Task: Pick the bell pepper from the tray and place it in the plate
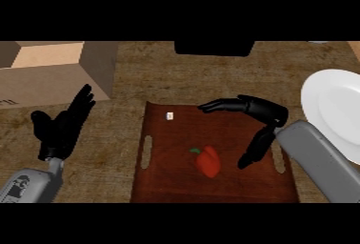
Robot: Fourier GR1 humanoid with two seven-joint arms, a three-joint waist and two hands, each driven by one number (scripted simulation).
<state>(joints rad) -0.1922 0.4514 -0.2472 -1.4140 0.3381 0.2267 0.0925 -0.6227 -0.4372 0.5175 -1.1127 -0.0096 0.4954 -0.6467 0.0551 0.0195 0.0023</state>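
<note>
A red bell pepper (208, 162) with a green stem lies in the middle of the dark brown tray (169, 186). My right hand (259, 110) hovers over the tray's right half, fingers stretched toward the left and thumb hanging down just right of the pepper, not touching it. It is open and holds nothing. The white plate (334, 112) sits at the right edge of the view, beside the tray. My left hand (63, 126) rests open, fingers up, left of the tray.
An open cardboard box (53, 71) stands at the back left. A dark object (214, 47) sits at the counter's far edge, behind the tray. A small white tag (169, 115) lies on the tray's far end.
</note>
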